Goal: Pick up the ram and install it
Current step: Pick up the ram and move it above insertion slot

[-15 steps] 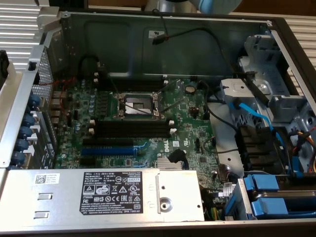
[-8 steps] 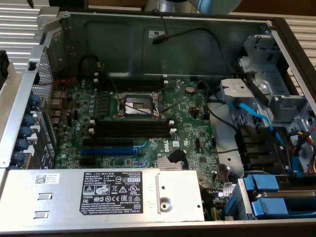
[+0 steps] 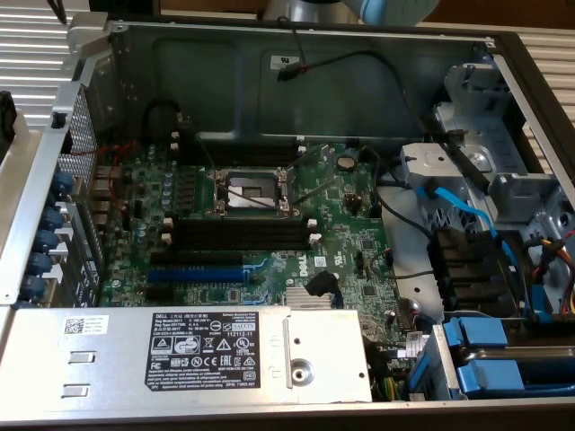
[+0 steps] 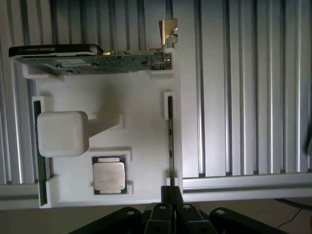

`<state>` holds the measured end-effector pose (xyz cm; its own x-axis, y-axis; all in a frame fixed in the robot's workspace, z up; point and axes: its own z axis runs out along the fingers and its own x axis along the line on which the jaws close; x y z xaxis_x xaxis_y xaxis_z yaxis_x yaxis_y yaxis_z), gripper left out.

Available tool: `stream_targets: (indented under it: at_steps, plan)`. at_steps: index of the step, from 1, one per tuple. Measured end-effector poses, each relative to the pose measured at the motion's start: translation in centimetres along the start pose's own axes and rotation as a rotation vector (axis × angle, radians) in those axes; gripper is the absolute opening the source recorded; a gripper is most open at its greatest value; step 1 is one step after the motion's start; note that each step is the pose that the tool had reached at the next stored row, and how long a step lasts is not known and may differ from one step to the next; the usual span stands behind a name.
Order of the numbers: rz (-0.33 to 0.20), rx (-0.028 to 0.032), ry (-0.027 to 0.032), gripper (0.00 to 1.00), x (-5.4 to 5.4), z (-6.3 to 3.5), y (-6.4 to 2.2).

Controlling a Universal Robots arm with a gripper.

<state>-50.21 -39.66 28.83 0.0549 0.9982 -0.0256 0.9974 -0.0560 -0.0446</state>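
Claw (image 4: 170, 191) pinched shut by ram (image 4: 169, 127), hold unclear, white tray (image 4: 141, 112); ribbed aluminium tabletop (image 4: 234, 97)

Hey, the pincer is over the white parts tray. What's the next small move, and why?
Probably open the pincer. Its jaws look shut and sit in line with the ram, which stands on edge in a slot of the white tray. Shut jaws could not straddle that thin board.
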Motion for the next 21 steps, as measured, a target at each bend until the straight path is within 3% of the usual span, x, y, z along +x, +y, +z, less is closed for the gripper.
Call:
stream_targets:
  at_steps: [21]
  plan:
    - [0.003,0.0,0.0001,0.1,-0.9,3.85,0.2]
